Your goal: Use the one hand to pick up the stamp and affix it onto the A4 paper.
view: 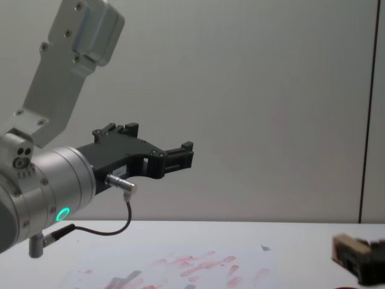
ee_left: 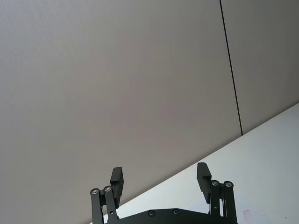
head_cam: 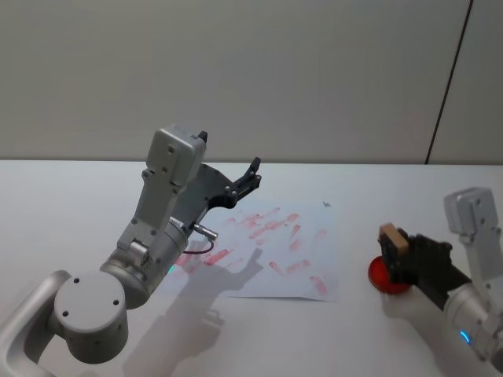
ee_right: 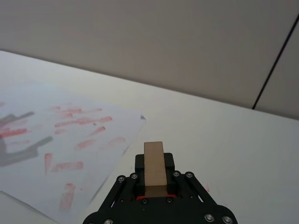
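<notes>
Over the white table, right claw pinches the stamp; left claw gapes.

White table: stamped A4 paper centre, red pad, perhaps ink, right.

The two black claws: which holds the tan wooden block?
The right claw, shut on the light tan rectangular wooden block; the left claw stands open and empty.
</notes>
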